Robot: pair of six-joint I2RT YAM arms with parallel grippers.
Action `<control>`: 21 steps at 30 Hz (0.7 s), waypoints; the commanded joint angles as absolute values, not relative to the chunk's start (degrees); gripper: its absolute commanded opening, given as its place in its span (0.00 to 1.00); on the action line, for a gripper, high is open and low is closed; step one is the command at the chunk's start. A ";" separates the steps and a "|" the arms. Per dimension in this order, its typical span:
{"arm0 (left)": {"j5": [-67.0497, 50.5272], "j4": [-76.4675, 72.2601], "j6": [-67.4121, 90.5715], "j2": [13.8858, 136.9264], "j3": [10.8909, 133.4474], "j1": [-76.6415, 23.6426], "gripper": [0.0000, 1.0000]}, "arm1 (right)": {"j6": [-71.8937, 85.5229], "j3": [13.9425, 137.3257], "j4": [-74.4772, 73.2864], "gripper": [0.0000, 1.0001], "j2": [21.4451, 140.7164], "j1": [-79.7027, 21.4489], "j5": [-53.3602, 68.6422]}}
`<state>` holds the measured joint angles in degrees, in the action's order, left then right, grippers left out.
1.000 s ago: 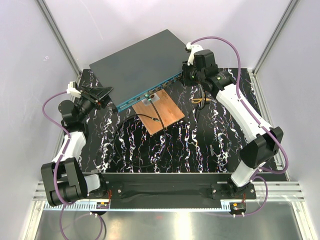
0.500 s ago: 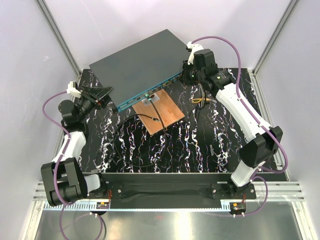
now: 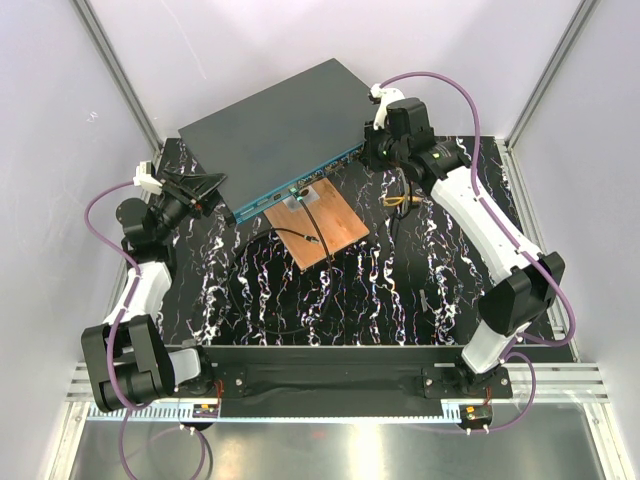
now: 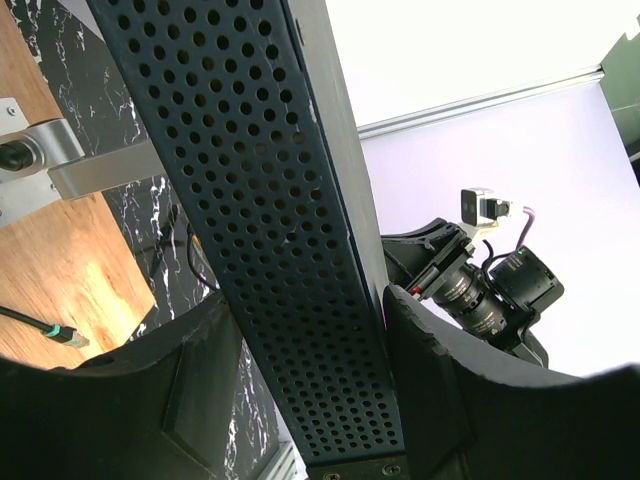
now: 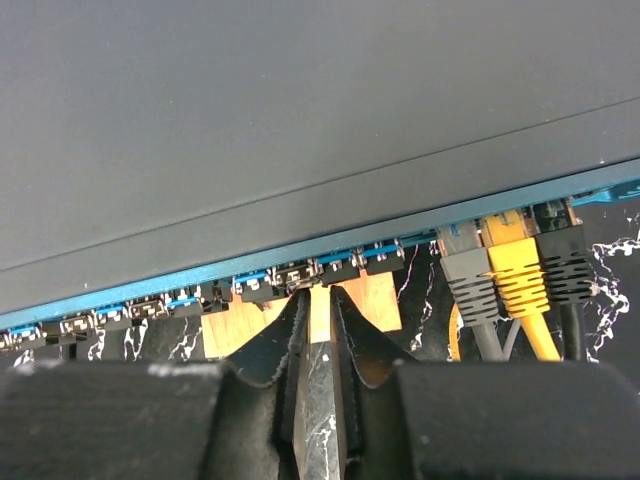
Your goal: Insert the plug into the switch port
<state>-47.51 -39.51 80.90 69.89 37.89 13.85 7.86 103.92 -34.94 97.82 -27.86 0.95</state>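
From above, the switch (image 3: 285,130) lies askew at the far side of the marbled table (image 3: 400,290), its teal front face turned toward my bases. My left gripper (image 3: 207,188) sits at the switch's left front corner and my right gripper (image 3: 376,150) at the right end of its front. Both are too small and dark here to judge. Against the middle of the switch's front lies a copper-brown board (image 3: 322,225). On it rests the plug (image 3: 317,241), at the end of a thin black cable (image 3: 285,232) and apart from the ports. A yellow cable (image 3: 400,200) shows before the switch's right end, partly hidden under my right arm. Any print on the teal face is too fine to read.

At my left wrist, the switch's perforated side wall (image 4: 290,250) runs between my fingers (image 4: 200,400), which clasp it from both sides. Its ends are cut off by the frame. Beside the switch, a silver bracket (image 4: 90,165) is also cut off.

At my right wrist, the switch's dark lid fills the upper half. My fingertips (image 5: 290,330) are drawn nearly together, and only the board and the table show through the thin slit between them. They sit just under one port, and I cannot tell whether they touch it. Further right, a grey connector (image 5: 465,270), a yellow connector (image 5: 510,265) and a black connector (image 5: 565,260) sit in the switch side by side.
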 commanded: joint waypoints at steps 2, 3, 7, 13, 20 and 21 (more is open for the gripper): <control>-47.55 -44.30 73.83 71.02 41.48 10.99 0.00 | 10.55 106.26 -11.08 0.16 101.16 -28.39 -2.90; -47.46 -44.12 73.57 71.02 41.57 10.99 0.00 | 10.46 106.61 -10.99 0.16 101.34 -28.39 -3.25; -47.55 -43.51 72.69 71.01 41.92 10.99 0.00 | 8.89 106.26 -10.46 0.16 100.99 -28.48 -3.08; -47.64 -42.45 71.98 70.93 43.33 10.99 0.00 | 5.02 100.03 -12.47 0.15 96.17 -28.30 -0.10; -46.85 -37.11 69.00 69.52 44.65 11.07 0.12 | 0.88 92.56 -19.05 0.20 89.30 -28.30 2.81; -46.85 -36.13 67.69 69.26 45.00 11.16 0.14 | 0.53 91.24 -19.94 0.22 88.43 -28.39 3.51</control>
<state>-48.88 -33.95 77.54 69.73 40.47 13.85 3.16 93.03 -24.36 92.33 -28.12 1.32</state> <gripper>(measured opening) 0.580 0.204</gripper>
